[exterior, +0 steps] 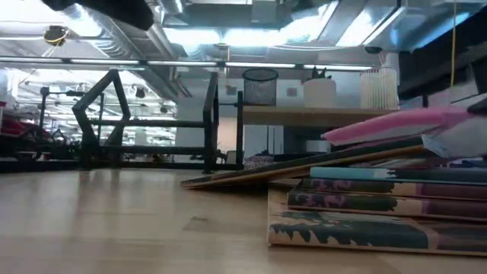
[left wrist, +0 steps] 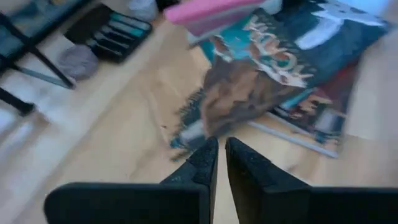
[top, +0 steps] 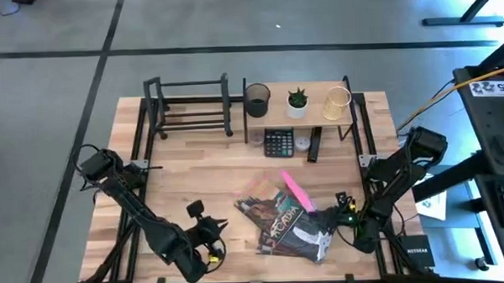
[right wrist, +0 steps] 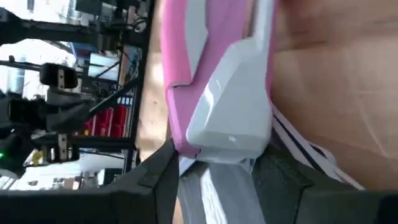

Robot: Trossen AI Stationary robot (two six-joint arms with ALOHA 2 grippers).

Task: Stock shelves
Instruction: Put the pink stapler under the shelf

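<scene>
A loose pile of books lies on the table's near middle, with a pink and white plastic thing tilted on top. The black bar rack stands at the far left. The light-wood shelf at the far right carries a mesh cup, a plant and a wire cup. My left gripper hovers shut near the pile's left edge, holding nothing. My right gripper is open at the pile's right edge. Its fingers stand on either side of the pink thing's white plastic near end. My right gripper comes level from the table's right at the pink thing's near end, one fingertip at each side. Whether the fingers touch the pink thing, I cannot tell. The pink thing rests tilted on the pile.
A calculator, a small round thing and a dark flat bar lie in front of the wooden shelf. Bare tabletop stretches between the rack and the pile. A desk with a keyboard stands beyond the table's right edge.
</scene>
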